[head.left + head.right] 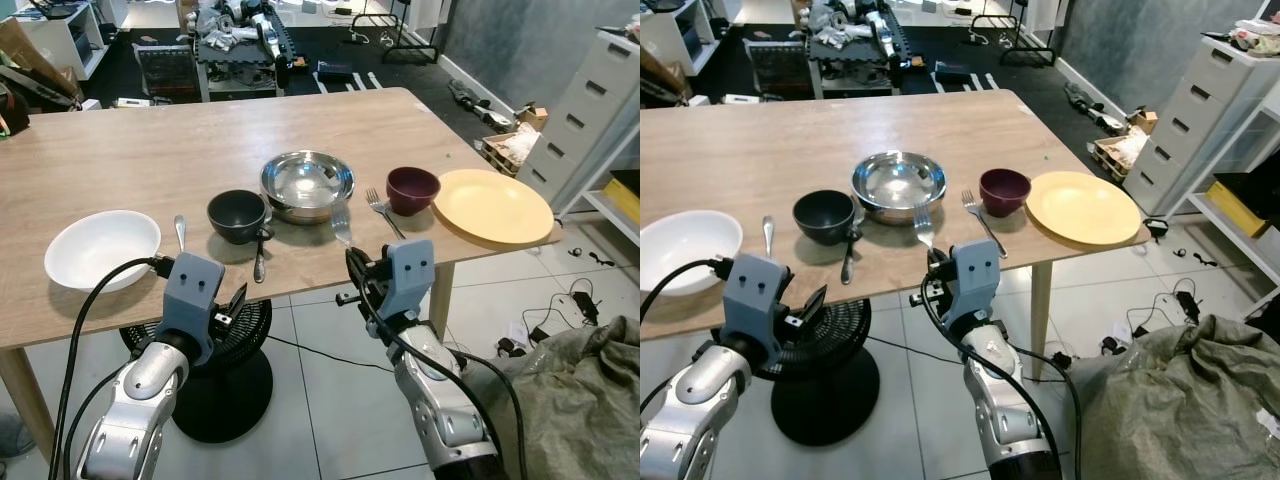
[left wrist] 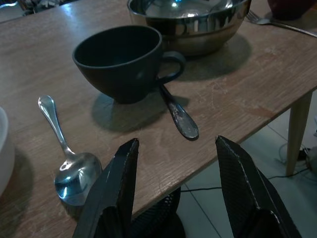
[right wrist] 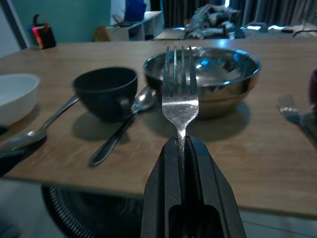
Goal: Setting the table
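The right gripper, fingers pinched tight on the handle of a fork, holds it tines-forward just off the table's near edge, in front of the steel bowl. The level, centred grip suggests the fork is being carried to a place setting rather than laid down here. The left gripper hovers with fingers spread wide and nothing between them, at the same edge, on the black cup's side of the steel bowl. It appears lined up over the near cutlery for a pick.

Counted around the steel bowl:
- Forks: two. One is held; the second fork lies beside the maroon bowl, to the steel bowl's right.
- Spoons: two. A dark-handled spoon leans against the black cup, and a bright spoon lies further left, bowl towards the table edge.
- Bowls: three. Steel in the middle, maroon to its right, and a white bowl far to its left.
- Cup: one.
- Yellow plate: one, at the far right, its rim apparently overhanging the table corner.

The pieces sit in a loose row along the near side, seemingly not yet sorted into settings.
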